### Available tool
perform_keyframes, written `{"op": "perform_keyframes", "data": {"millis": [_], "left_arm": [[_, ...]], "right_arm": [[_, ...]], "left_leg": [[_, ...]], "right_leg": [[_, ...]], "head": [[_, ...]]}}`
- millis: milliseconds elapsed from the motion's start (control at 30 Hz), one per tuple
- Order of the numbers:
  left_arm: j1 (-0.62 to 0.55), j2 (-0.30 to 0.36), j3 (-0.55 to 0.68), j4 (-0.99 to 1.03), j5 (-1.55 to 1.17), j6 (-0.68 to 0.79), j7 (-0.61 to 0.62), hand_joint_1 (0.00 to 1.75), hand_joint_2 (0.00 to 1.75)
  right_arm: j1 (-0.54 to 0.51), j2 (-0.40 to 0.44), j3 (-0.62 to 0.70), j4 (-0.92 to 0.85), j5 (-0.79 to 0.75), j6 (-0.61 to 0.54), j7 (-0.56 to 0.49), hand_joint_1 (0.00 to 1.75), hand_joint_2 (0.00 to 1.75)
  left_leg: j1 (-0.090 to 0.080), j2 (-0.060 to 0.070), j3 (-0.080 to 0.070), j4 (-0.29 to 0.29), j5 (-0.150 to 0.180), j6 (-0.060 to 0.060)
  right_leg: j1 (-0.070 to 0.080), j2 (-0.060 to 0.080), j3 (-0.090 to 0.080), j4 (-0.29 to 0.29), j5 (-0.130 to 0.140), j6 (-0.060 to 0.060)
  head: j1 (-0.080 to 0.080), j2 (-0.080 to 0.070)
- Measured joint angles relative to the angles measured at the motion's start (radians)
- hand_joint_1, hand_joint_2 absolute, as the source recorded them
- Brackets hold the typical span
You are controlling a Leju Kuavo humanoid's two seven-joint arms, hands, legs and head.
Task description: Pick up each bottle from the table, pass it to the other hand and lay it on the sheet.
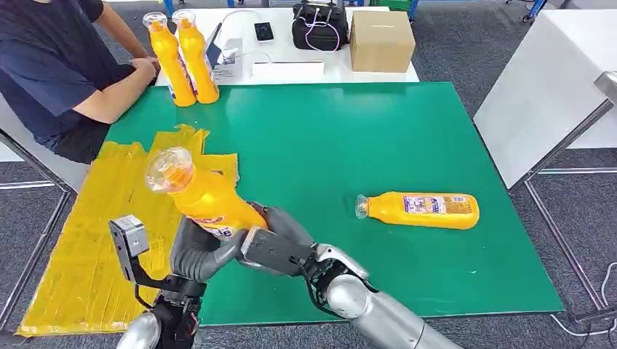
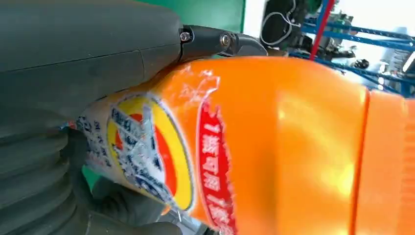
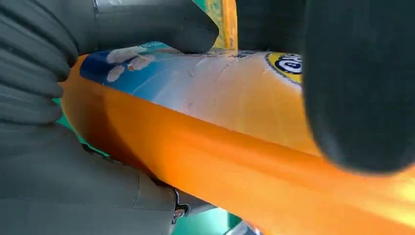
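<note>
An orange bottle [image 1: 202, 195] with a clear cap is held tilted above the front left of the green table [image 1: 327, 138], cap towards the yellow sheet [image 1: 87, 233]. My left hand [image 1: 195, 254] is open beside its lower body on the left, and my right hand [image 1: 280, 243] grips it from the right. Up close, the left hand [image 2: 73, 73] is open beside the bottle's label [image 2: 147, 156]. The right hand [image 3: 49, 186] closes around the bottle [image 3: 220, 147]. A second orange bottle [image 1: 422, 209] lies on its side at the table's right. Two more bottles [image 1: 183, 59] stand at the back left.
A person [image 1: 51, 65] sits at the table's left, forearm resting near the standing bottles. Behind the green table, a white table [image 1: 291, 71] carries a cardboard box [image 1: 381, 40], a black bag [image 1: 320, 25] and a phone [image 1: 263, 31]. Another white table [image 1: 546, 87] stands right.
</note>
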Motion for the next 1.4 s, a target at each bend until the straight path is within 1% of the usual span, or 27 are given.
{"op": "perform_keyframes", "data": {"millis": [600,633,667,700,733,867,933,1000,1067,1133,1167,1233,1267,1333,1367,1400], "left_arm": [[0.016,0.000,0.011,0.003,0.028,0.019,-0.041,1.75,1.75],[0.016,0.000,0.011,0.003,0.028,0.019,-0.042,1.75,1.75],[0.016,0.000,0.011,0.003,0.029,0.019,-0.043,1.75,1.75],[0.016,0.000,0.011,0.003,0.031,0.019,-0.046,1.75,1.75],[0.016,0.000,0.011,0.003,0.031,0.019,-0.050,1.75,1.75],[0.019,0.000,0.011,-0.003,-0.046,0.023,-0.097,1.75,1.75],[0.021,0.000,0.020,-0.038,-0.229,0.046,-0.130,1.75,1.75],[0.030,-0.001,0.054,-0.082,-0.410,0.040,-0.145,1.75,1.75],[0.048,-0.003,0.096,-0.110,-0.463,0.025,-0.150,1.75,1.75],[0.057,-0.007,0.120,-0.124,-0.474,0.021,-0.153,1.75,1.75],[0.059,-0.009,0.129,-0.128,-0.514,0.036,-0.127,1.75,1.75],[0.080,-0.011,0.159,-0.139,-0.714,0.065,-0.001,1.75,1.75],[0.101,-0.013,0.187,-0.144,-0.883,0.063,0.021,1.75,1.75],[0.129,-0.015,0.247,-0.144,-1.253,0.052,-0.004,1.75,1.75],[0.137,-0.018,0.268,-0.145,-1.403,0.043,-0.003,1.75,1.75],[0.144,-0.018,0.286,-0.145,-1.519,0.029,0.024,1.75,1.75]], "right_arm": [[-0.020,0.002,0.047,0.032,-0.007,-0.048,0.001,1.75,1.75],[-0.020,0.002,0.048,0.032,-0.007,-0.052,-0.001,0.93,1.75],[-0.020,0.002,0.048,0.034,-0.005,-0.053,-0.005,0.00,1.75],[-0.020,0.002,0.046,0.035,0.002,-0.053,-0.010,0.00,1.75],[-0.020,0.001,0.044,0.038,0.012,-0.054,-0.017,0.00,0.00],[-0.001,-0.004,0.017,0.043,0.126,-0.117,-0.013,0.00,0.00],[0.028,-0.021,-0.017,0.043,0.197,-0.146,0.006,0.00,0.00],[0.082,-0.047,-0.078,0.033,0.284,-0.143,0.010,0.00,0.00],[0.121,-0.073,-0.151,0.020,0.326,-0.131,0.010,0.00,0.00],[0.141,-0.082,-0.193,0.007,0.344,-0.121,0.010,0.00,0.00],[0.151,-0.087,-0.210,0.000,0.371,-0.136,0.023,0.00,0.00],[0.196,-0.108,-0.260,-0.041,0.445,-0.179,0.062,0.00,0.00],[0.218,-0.122,-0.304,-0.077,0.464,-0.160,0.061,0.00,0.00],[0.254,-0.147,-0.397,-0.128,0.481,-0.109,0.049,0.00,0.00],[0.267,-0.159,-0.439,-0.145,0.489,-0.099,0.049,0.00,1.75],[0.277,-0.167,-0.476,-0.166,0.507,-0.093,0.049,0.00,1.75]], "left_leg": [[0.000,0.000,0.000,0.000,0.000,0.000],[0.000,0.000,0.000,0.000,0.000,0.000],[0.000,0.000,0.000,0.000,0.000,0.000],[0.000,0.000,0.000,0.000,0.000,0.000],[0.000,0.000,0.000,0.000,0.000,0.000],[0.000,0.000,0.000,0.000,0.000,0.000],[0.000,-0.001,-0.001,0.000,0.000,0.000],[0.000,-0.007,-0.001,0.000,0.000,0.000],[0.000,-0.006,-0.002,0.000,0.000,0.000],[-0.001,-0.003,-0.002,0.000,0.000,0.000],[-0.001,-0.002,-0.001,0.000,0.000,0.000],[-0.001,-0.005,-0.001,0.000,0.000,0.000],[-0.001,-0.005,-0.001,0.000,0.000,0.000],[-0.001,-0.006,-0.002,0.000,0.000,0.000],[-0.001,-0.006,-0.002,0.000,0.000,0.000],[-0.001,-0.005,-0.003,0.000,0.000,0.000]], "right_leg": [[0.000,0.000,0.000,0.000,0.000,0.000],[0.000,0.000,0.000,0.000,0.000,0.000],[0.000,0.000,0.000,0.000,0.000,0.000],[0.000,0.000,0.000,0.000,0.000,0.000],[0.000,0.000,-0.001,0.000,0.000,0.000],[0.000,0.000,-0.001,0.000,0.000,0.000],[0.000,-0.001,0.000,0.000,0.000,0.000],[0.000,-0.005,0.001,0.000,0.000,0.000],[-0.001,-0.004,0.000,0.000,0.000,0.000],[-0.001,-0.003,-0.001,0.000,0.000,0.000],[-0.001,-0.003,-0.001,0.000,0.000,0.000],[-0.001,-0.004,0.001,0.000,0.000,0.001],[-0.001,-0.004,0.000,0.000,0.000,0.001],[-0.001,-0.004,0.000,0.000,0.000,0.001],[-0.001,-0.004,0.000,0.000,0.000,0.001],[-0.001,-0.004,-0.001,0.000,0.000,0.001]], "head": [[0.000,0.000],[0.000,0.000],[0.000,0.000],[0.000,0.000],[0.000,0.000],[0.000,0.000],[0.000,0.000],[0.000,0.000],[0.001,0.000],[0.000,0.000],[0.000,0.000],[0.000,0.000],[0.000,0.000],[0.000,0.000],[0.001,0.000],[0.001,0.000]]}}
